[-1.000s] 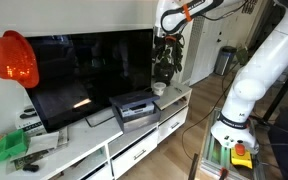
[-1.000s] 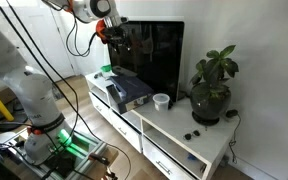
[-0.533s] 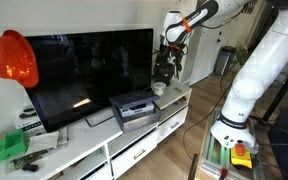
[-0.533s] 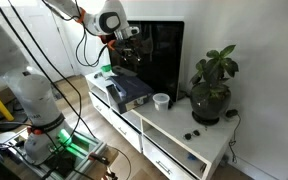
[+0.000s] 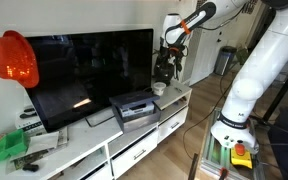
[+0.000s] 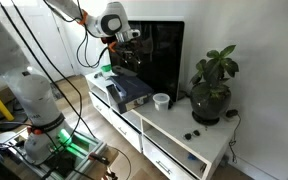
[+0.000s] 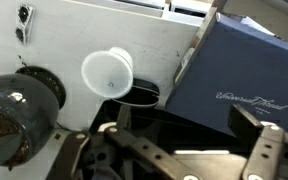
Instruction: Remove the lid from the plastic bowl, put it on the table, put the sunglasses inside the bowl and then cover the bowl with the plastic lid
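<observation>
Gripper [image 7: 169,160] jaws are spread wide at the bottom of the wrist view and hold nothing. In an exterior view the gripper hangs above the grey box [image 6: 129,90], in front of the television [image 6: 159,55]. The plastic bowl [image 6: 161,100] stands on the table [image 6: 174,150] right of centre, between the grey box and the potted plant [image 6: 212,85]. It is well apart from the gripper.

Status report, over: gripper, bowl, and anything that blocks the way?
Gripper open, empty, above the table. Plastic bowl untouched, lid seemingly on. Grey device and potted plant flank the bowl; nothing over it.
</observation>
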Motion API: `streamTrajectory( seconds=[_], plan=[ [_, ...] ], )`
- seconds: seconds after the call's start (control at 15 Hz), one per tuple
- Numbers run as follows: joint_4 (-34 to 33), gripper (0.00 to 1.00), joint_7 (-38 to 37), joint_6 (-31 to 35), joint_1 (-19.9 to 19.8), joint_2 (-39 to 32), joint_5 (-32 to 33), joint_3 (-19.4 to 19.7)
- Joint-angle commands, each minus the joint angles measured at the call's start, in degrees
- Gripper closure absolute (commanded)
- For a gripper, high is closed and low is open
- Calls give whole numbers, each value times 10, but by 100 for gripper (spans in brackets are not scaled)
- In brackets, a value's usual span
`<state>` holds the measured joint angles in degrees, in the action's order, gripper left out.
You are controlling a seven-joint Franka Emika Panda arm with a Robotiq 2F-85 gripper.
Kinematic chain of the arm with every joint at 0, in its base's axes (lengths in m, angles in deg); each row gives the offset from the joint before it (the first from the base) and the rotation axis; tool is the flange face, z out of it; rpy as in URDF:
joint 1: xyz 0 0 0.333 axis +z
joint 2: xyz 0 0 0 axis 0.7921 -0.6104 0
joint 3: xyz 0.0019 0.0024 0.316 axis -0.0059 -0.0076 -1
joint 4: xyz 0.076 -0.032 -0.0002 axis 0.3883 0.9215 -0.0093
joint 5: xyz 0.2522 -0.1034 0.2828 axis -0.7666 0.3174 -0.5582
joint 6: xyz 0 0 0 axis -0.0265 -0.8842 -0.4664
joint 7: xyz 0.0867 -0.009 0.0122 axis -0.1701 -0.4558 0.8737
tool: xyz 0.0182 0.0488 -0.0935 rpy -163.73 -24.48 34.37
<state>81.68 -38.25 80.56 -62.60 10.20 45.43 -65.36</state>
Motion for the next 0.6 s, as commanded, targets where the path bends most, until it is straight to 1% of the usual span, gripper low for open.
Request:
streamTrajectory(
  seconds=[0.0, 0.07, 0.27, 0.4, 0.53],
  plan=[
    [-38, 0, 13, 18, -22, -111, -23, 29],
    [-44, 0, 25, 13, -25, -131, -35, 35],
    [-75, 0, 70, 52, -46, -211, -49, 46],
    [-90, 0, 104, 96, -63, -253, -71, 38],
    [-106, 0, 131, 116, -79, -287, -105, 21]
  ],
)
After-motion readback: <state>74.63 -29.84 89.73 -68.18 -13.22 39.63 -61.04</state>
